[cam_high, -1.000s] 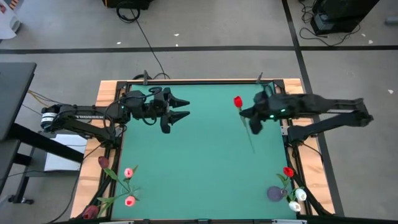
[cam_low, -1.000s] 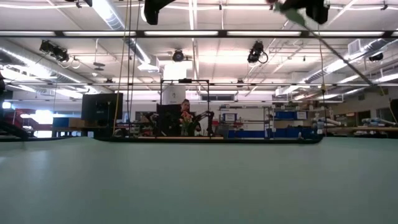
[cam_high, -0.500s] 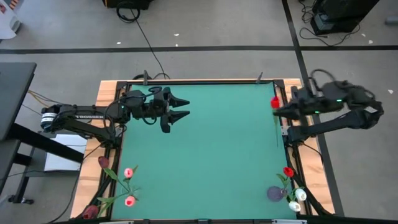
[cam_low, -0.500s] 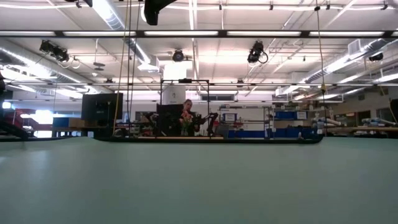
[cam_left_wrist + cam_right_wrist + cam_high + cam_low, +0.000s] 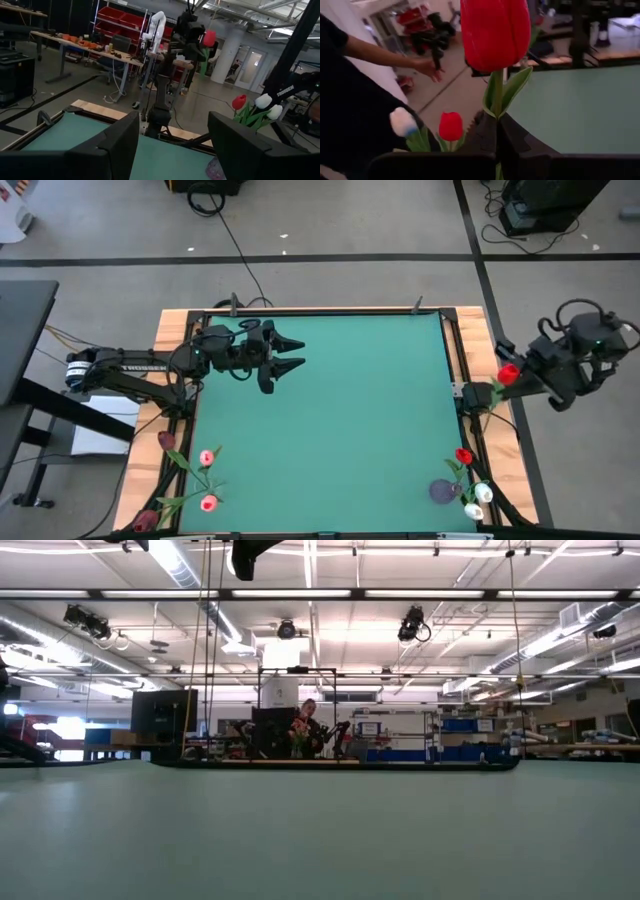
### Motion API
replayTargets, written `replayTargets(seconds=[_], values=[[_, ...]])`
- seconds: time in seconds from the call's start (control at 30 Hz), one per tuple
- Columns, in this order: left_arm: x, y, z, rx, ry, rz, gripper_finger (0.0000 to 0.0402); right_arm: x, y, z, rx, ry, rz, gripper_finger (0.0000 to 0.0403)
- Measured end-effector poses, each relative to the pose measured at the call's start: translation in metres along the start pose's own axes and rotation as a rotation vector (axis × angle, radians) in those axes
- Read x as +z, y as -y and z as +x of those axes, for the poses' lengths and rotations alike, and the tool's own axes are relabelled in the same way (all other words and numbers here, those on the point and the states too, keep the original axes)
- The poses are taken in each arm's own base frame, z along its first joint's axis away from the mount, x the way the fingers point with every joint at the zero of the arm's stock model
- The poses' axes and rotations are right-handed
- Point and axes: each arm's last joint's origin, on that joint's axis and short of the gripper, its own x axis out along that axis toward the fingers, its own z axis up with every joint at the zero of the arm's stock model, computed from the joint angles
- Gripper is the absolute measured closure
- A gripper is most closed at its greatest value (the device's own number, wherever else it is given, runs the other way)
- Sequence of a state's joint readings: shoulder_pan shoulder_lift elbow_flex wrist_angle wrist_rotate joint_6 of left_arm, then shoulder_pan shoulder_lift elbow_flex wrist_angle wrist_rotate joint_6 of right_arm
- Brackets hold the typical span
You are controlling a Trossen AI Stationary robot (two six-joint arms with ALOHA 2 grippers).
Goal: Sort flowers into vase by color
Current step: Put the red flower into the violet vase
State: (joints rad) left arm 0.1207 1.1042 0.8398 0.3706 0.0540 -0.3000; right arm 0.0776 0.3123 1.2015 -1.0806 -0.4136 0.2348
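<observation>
right pincer clenched on red tulip | now swung off the counter, beyond its right edge | heading for corner vase | left pincer released, waiting

The table had a green mat framed in bare wood. Pretty much everything sat down at the near corners: pink flowers on the near left corner, and a red and white bunch by a purple vase on the near right.
</observation>
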Motion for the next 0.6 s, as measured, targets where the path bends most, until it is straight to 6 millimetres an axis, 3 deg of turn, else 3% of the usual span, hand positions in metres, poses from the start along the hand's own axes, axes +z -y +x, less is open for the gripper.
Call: replayTargets(seconds=[0.23,0.37,0.5,0.6], values=[[0.000,0.000,0.000,0.000,0.000,0.000,0.0159,-0.018,0.013,0.030,0.207,0.044,0.036,0.0396],[0.000,0.000,0.000,0.000,0.000,-0.001,0.0159,-0.016,0.020,0.054,0.384,0.162,0.035,0.0396],[0.000,0.000,0.000,0.000,-0.001,-0.001,0.0159,-0.012,0.020,0.063,0.546,0.255,0.000,0.0396],[0.000,0.000,0.000,0.000,-0.001,-0.002,0.0159,-0.016,0.023,0.068,0.574,0.254,0.006,0.0396]])
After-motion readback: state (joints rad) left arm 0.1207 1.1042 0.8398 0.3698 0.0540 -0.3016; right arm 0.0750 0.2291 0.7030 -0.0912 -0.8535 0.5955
